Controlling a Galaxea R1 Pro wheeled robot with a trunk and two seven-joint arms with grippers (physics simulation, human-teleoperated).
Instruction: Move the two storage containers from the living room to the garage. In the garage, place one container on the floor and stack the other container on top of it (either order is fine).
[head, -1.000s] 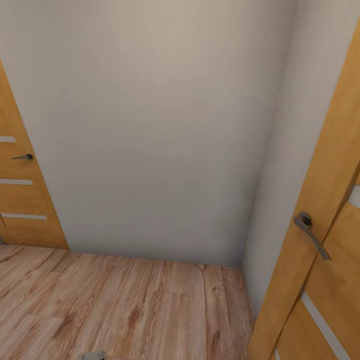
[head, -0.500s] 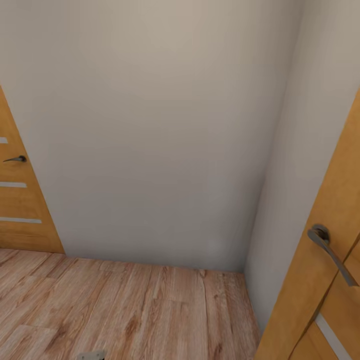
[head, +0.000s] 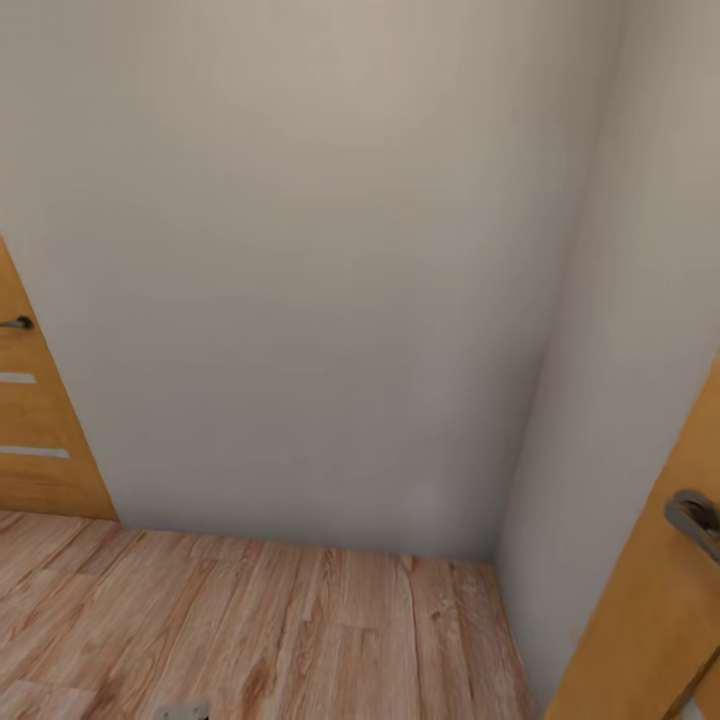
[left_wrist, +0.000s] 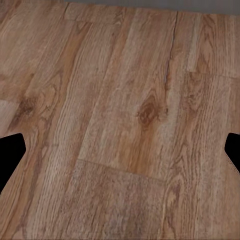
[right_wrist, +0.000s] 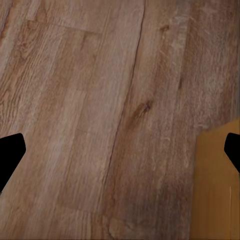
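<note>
Head view: a plain cream wall (head: 300, 250) meets a second cream wall (head: 620, 400) in a corner straight ahead, with light wood-plank flooring (head: 250, 630) below.
Doors: an orange-brown wooden door with pale inset strips and a dark lever handle (head: 30, 420) stands at the left edge; another orange-brown wooden door with a grey metal lever handle (head: 665, 600) stands open at the lower right, close to the robot.
Left wrist view: the left gripper (left_wrist: 120, 150) hangs over bare planks, its two dark fingertips (left_wrist: 10, 155) wide apart with nothing between them.
Right wrist view: the right gripper (right_wrist: 120, 150) is likewise spread and empty, with planks beneath and the edge of the orange door (right_wrist: 215, 185) beside one fingertip.
Task's things: no red-orange bin shows here, so I cannot tell where either container is; the planks suggest the robot is not in the garage.
Stage, as I judge it: travelling empty-handed, neither container fetched yet.
Risk, corner: driving on straight would run the base into the wall, since there is no way through ahead.
Risk, door: the right arm sits close to the open door leaf, so a turn to the right could catch its edge or handle.
Risk, route: facing a dead end may cost time finding the living room.
</note>
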